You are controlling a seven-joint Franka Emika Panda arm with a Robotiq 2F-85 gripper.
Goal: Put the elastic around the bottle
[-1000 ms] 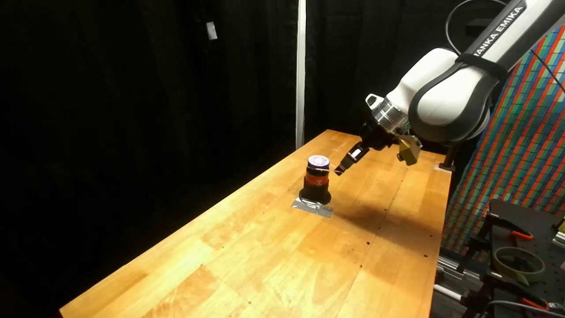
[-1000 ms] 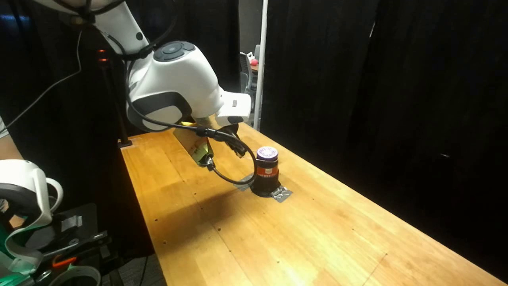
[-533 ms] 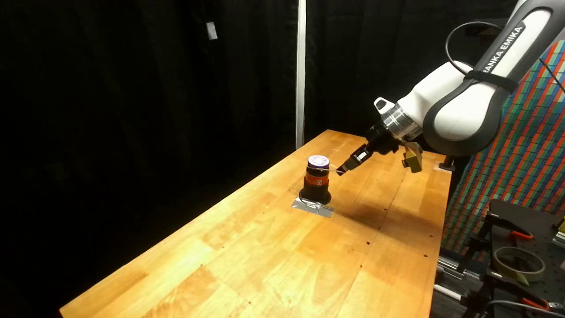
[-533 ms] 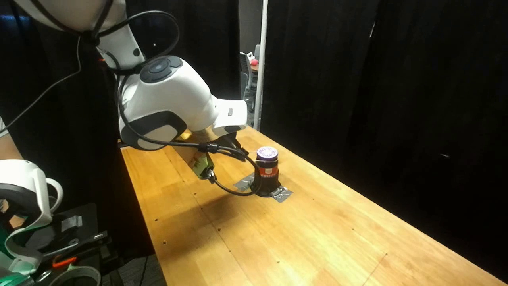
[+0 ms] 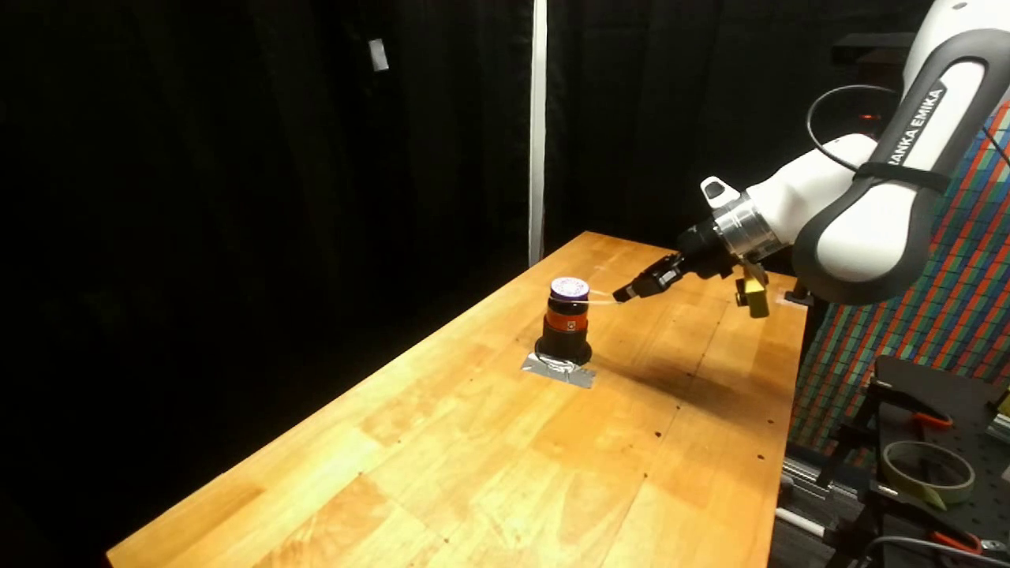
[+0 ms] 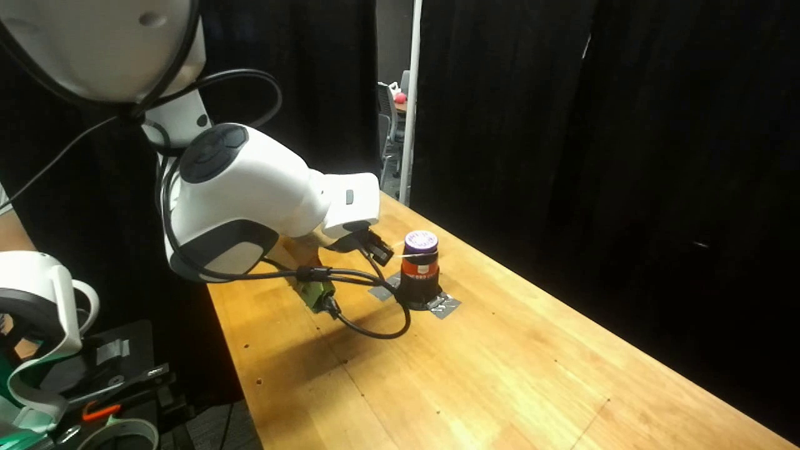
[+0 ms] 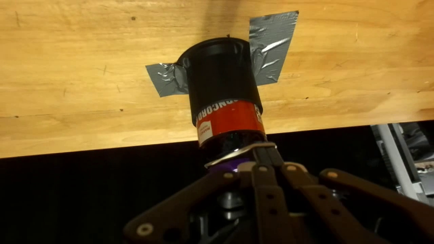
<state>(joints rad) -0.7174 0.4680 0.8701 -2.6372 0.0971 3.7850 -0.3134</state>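
Note:
The bottle [image 5: 566, 323] stands upright with its base in a black holder [image 5: 563, 343]. It has a purple and white lid and an orange-red label, also visible in both exterior views [image 6: 420, 269] and the wrist view [image 7: 234, 117]. The pale elastic [image 5: 601, 302] lies round the bottle's neck below the lid and stretches sideways to my gripper [image 5: 621, 296]. In the wrist view the elastic [image 7: 234, 154] passes over the tips of my gripper [image 7: 268, 156], whose fingers are together. The gripper [image 6: 387, 255] is beside the bottle at about lid height, apart from it. The elastic's far side is hidden.
Grey tape [image 7: 273, 47] holds the holder to the wooden table [image 5: 473, 457]. A black cable [image 6: 375, 336] hangs in a loop from the wrist, close to the holder in an exterior view. A side stand with a tape roll [image 5: 927, 472] is beyond the table edge.
My gripper has drawn back from the bottle and the arm has come down to a flatter tilt. The elastic between bottle and fingers is stretched longer. The bottle has not moved.

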